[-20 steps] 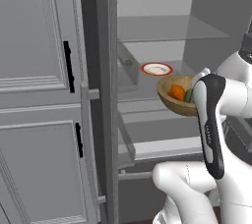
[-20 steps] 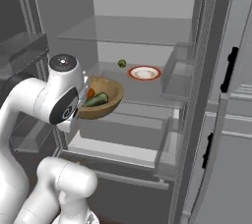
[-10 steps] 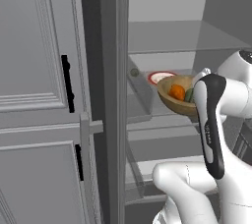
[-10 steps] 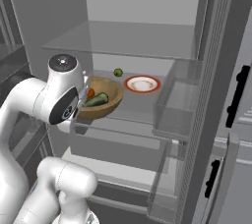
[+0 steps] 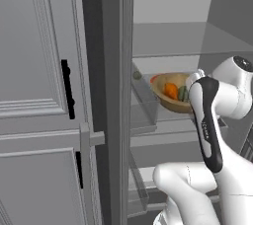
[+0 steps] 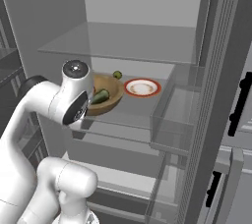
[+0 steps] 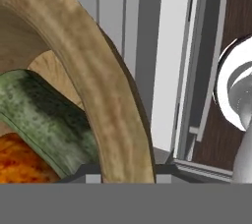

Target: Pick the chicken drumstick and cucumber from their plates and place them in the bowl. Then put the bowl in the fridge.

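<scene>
The brown wooden bowl (image 6: 109, 98) hangs inside the open fridge (image 6: 142, 7), low over its middle glass shelf; I cannot tell whether it touches the shelf. In the bowl lie the dark green cucumber (image 6: 100, 96) and the orange-brown chicken drumstick (image 5: 171, 91). My gripper (image 7: 123, 171) is shut on the bowl's thick rim (image 7: 101, 90), with the cucumber (image 7: 47, 117) and drumstick (image 7: 19, 161) just inside. In the left base view the bowl (image 5: 167, 101) sits behind my forearm. One plate is in view.
A red-rimmed white plate (image 6: 141, 87) and a small green fruit (image 6: 117, 74) sit on the same shelf, to the right of the bowl and behind it. A clear door bin (image 6: 174, 115) juts out at right. Panelled grey cabinets (image 5: 39, 71) stand left of the fridge.
Both base views have closed in on the fridge, so the base has driven forward. The bowl has come in over the shelf, nearer the red-rimmed plate. The grip is unchanged.
</scene>
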Available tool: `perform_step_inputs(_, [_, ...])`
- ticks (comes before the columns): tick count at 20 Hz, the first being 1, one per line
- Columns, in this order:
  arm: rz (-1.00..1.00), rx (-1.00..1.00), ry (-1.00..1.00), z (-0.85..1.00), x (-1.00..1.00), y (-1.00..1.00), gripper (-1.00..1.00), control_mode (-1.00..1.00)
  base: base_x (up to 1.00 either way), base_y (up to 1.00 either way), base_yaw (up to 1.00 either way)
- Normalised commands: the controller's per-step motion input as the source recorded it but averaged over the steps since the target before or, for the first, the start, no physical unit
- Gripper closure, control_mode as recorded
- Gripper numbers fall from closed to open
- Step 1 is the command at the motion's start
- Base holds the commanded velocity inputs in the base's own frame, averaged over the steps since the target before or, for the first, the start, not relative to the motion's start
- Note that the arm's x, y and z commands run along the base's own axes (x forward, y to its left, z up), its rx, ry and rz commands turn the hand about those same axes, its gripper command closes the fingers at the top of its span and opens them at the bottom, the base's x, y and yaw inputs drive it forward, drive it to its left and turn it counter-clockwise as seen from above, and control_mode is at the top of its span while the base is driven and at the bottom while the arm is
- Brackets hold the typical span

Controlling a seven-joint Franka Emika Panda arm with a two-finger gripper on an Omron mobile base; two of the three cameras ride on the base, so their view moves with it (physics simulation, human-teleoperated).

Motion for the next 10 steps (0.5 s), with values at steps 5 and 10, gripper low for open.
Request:
perform_step_inputs(5, [0.02,0.01,-0.07,-0.53,0.46,0.06,1.00,-1.00,0.00,0.00,0.00])
perform_step_inputs(10, [0.06,0.00,0.00,-0.51,0.70,0.00,1.00,-1.00,0.00,0.00,0.00])
